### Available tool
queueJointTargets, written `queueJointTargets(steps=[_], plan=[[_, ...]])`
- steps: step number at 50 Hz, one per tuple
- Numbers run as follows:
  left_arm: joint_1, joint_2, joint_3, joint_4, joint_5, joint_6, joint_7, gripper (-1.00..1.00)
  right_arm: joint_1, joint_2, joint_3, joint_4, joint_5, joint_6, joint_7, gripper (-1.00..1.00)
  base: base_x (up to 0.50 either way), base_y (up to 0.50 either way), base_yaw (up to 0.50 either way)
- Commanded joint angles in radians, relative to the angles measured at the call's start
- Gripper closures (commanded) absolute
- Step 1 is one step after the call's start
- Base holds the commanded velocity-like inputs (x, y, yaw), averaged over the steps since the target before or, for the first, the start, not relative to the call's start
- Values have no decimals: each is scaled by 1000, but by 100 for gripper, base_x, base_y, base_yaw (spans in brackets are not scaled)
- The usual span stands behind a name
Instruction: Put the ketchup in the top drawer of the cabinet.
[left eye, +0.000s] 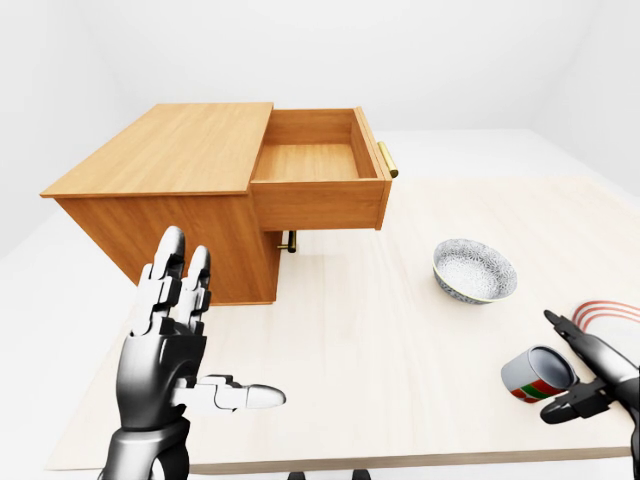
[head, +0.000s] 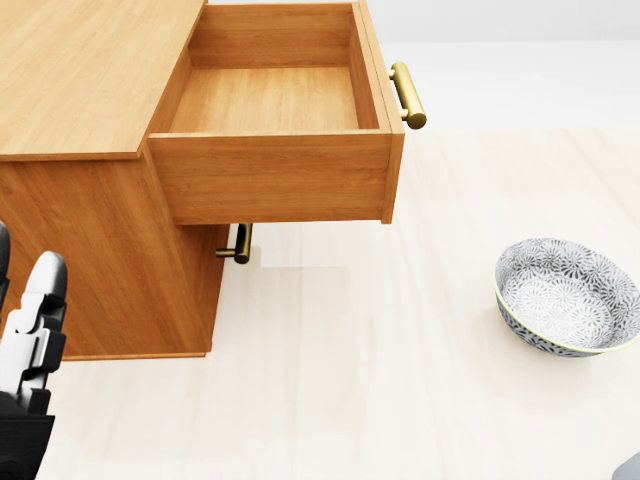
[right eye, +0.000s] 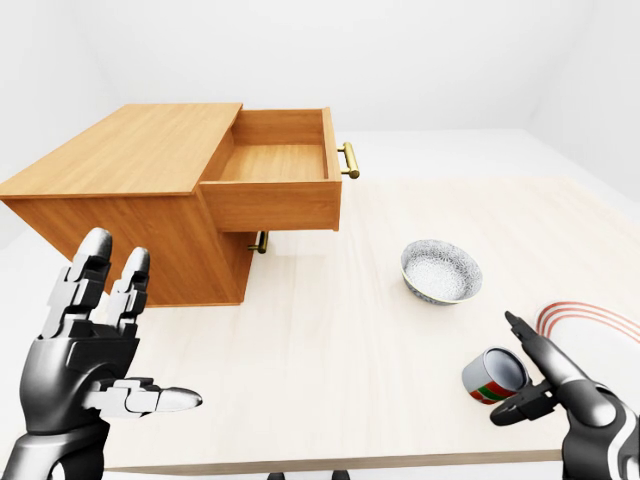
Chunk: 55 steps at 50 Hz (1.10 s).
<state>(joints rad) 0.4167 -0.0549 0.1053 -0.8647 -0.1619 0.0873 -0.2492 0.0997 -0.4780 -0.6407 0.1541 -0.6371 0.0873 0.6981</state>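
Left-eye view: the right robot hand (left eye: 590, 380) sits at the lower right, fingers spread apart and holding nothing. Just to its left lies a small cylindrical container with a red, green and white label and a grey end (left eye: 536, 374), tipped on its side on the pale wooden desk (left eye: 370, 340) — judged to be the ketchup, though the label is too small to read. One fingertip is close to the container's lower edge; whether it touches cannot be told.

The left robot hand (left eye: 170, 340) is raised at the lower left, fingers apart and empty. Beyond it stands the light-brown wooden cabinet (left eye: 160, 170) with its top drawer (left eye: 315, 170) pulled fully out, interior bare, brass bar handle (left eye: 387, 159) showing on its face.

Assessment: the step in hand is the grasp. The container will likely roll if nudged, so the fingers should close across its round body from both sides, not push at the end. A patterned grey-and-white ceramic bowl (left eye: 474, 269) lies between the right robot hand and the drawer — the carry should lift clear of it.
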Motion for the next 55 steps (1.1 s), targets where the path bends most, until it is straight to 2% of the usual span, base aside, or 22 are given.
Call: queueJointTargets(steps=[1, 2, 3, 4, 25, 39, 48, 55], plan=[[-1, 1, -2, 2, 1, 0, 2, -100, 7, 3, 7, 27, 13, 0, 0, -70, 0, 0, 0], [-4, 1, 0, 4, 1, 0, 2, -100, 8, 3, 6, 27, 15, 0, 0, 21, 0, 0, 0], [-4, 1, 1, 5, 0, 0, 2, -100, 10, 4, 5, 25, 17, 0, 0, 77, 0, 0, 0], [-4, 1, 1, 3, 0, 0, 2, -100, 22, 8, 5, 13, 18, 0, 0, 100, 0, 0, 0], [-3, -2, 6, -4, -3, 0, -2, -100, 26, 28, -6, -54, -3, 0, 0, 100, 0, 0, 0], [-1, -1, 5, -5, -4, 0, -1, -100, -25, 59, -37, -491, -120, 0, 0, 100, 0, 0, 0], [2, -3, 7, -13, -6, 0, -3, -100, -82, 51, 4, -646, -209, 0, 0, 100, 0, 0, 0], [-3, -5, 13, -10, -8, 0, -5, -100, -113, 61, 37, -684, -233, 0, 0, 100, 0, 0, 0]])
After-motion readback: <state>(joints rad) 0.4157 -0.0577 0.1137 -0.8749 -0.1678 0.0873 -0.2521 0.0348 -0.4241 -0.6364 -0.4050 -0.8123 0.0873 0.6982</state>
